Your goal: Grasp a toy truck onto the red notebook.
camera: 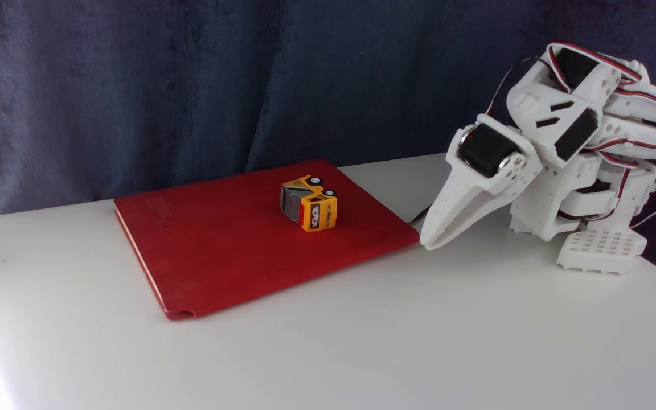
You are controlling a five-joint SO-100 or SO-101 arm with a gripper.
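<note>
A dark blue curtain (pixel 191 85) is hanging behind the white table (pixel 362 341) and filling the background of the fixed view. The table is carrying every other item.

The white arm (pixel 584 154) is sitting folded at the right of the red notebook (pixel 220 250), with red, white and black cables running along its upper links. Its perforated base foot (pixel 601 250) is resting on the table, farther from the red notebook than the gripper.

The red notebook is lying flat and closed on the table, cover up, with embossed lettering near its far-left corner and cream page edges showing along its left side. A thin dark ribbon is sticking out at the notebook's right corner.

The gripper (pixel 431 242) is pointing down and toward the notebook, its tip sitting just beside the notebook's right corner. The jaws are lying together with no gap showing and nothing between them.

The toy truck (pixel 309 203) is resting on the red notebook's cover, toward the far-right part. The truck is lying tipped on its side, with two black wheels facing up. It is standing well apart from the gripper.
</note>
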